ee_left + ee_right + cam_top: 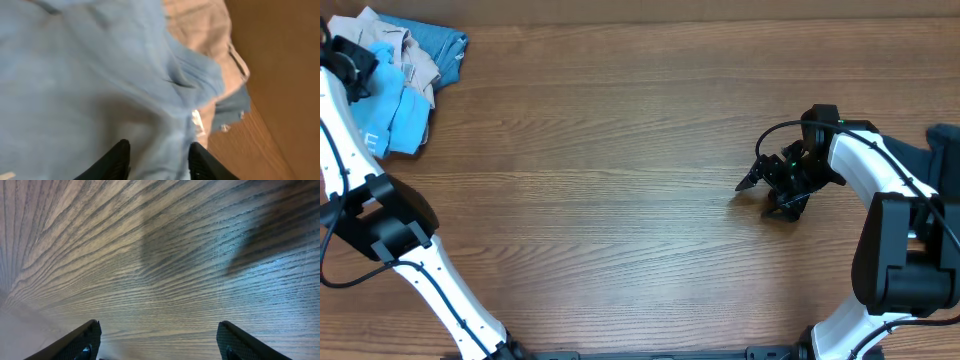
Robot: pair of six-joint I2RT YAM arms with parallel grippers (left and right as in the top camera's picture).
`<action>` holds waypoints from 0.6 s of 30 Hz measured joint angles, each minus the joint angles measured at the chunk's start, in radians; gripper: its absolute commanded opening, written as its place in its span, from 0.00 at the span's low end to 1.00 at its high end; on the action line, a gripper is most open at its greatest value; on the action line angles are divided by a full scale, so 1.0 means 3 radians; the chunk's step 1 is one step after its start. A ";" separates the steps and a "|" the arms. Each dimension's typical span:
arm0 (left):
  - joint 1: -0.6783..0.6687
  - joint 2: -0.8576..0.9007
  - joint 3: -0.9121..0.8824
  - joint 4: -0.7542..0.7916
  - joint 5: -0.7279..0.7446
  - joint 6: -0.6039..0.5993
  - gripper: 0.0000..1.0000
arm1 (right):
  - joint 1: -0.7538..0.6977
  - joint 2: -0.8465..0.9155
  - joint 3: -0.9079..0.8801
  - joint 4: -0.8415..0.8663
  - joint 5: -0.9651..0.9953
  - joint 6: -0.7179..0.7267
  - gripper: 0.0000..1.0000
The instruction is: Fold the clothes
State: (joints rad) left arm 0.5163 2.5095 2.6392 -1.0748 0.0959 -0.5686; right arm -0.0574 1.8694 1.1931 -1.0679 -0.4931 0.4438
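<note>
The clothes, a light sky-blue T-shirt [398, 112], lie crumpled in a pile at the table's far left corner. In the left wrist view the T-shirt [90, 75] fills most of the frame. My left gripper [348, 62] hangs over the pile's left edge. Its fingers [120, 155] stand apart, the gripper [159, 145] open, with blue cloth showing between and beyond them. My right gripper [772, 192] is at the right over bare wood. It is open [157, 326] and holds nothing.
A beige garment [417, 55] and a denim-blue one [448, 45] lie in the same pile; the beige garment [200, 30] also shows in the left wrist view. A dark navy garment [945, 160] lies at the right edge. The wooden table [620, 170] spreads between the arms.
</note>
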 measured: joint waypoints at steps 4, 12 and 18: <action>-0.0108 0.0000 -0.0001 0.0047 -0.0074 0.0086 0.43 | 0.0000 0.0000 0.0000 -0.0005 0.0000 -0.0001 0.78; -0.0093 0.0187 -0.0003 -0.0017 -0.0237 0.0099 0.71 | 0.0000 0.0000 0.0000 -0.0006 0.0000 0.0000 0.78; -0.0081 0.0295 -0.0003 -0.0196 -0.0164 0.0188 0.62 | 0.0000 0.0000 0.0000 -0.0053 -0.0001 -0.0001 0.73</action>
State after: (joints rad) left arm 0.4919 2.5980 2.6385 -1.1336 0.0467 -0.5121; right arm -0.0574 1.8694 1.1931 -1.0840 -0.4934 0.4435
